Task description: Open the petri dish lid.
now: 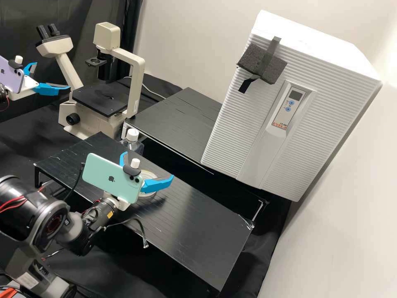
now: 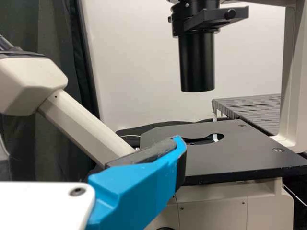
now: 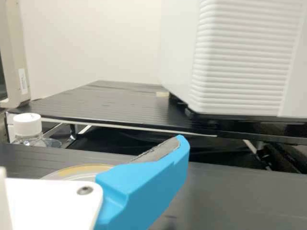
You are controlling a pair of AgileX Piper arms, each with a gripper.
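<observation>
The right pincer point(image 1: 148, 165) hangs over the front stand point(image 1: 202, 231), its two blue fingers spread apart, with a gap between their tips. The dish point(image 1: 149, 174) sits on the stand by those fingers, partly hidden by the pincer's lower finger in the high view; its pale round rim shows past the pincer in the right wrist view too. The pincer is not touching the dish; I cannot tell whether the lid is on. A green phone point(image 1: 99, 176) is mounted on the arm right behind the pincer, and a loose dark cable point(image 1: 142, 229) dangles below it. Just past the pincer, at the stand's far edge, is a clear bottle point(image 1: 131, 136) with a white cap. Farther off beyond the pincer is the back stand point(image 1: 178, 124), and to that side, on the pincer's right, the big white ribbed incubator point(image 1: 231, 136), tilted in the high view, with dark foam point(image 1: 261, 64) taped on it. Beyond the pincer and to its left stands the microscope point(image 1: 134, 82). The left pincer point(image 1: 52, 75) is well apart from the right one, held up before the microscope, its fingers also spread, with a purple phone point(image 1: 12, 78) mounted behind them.
</observation>
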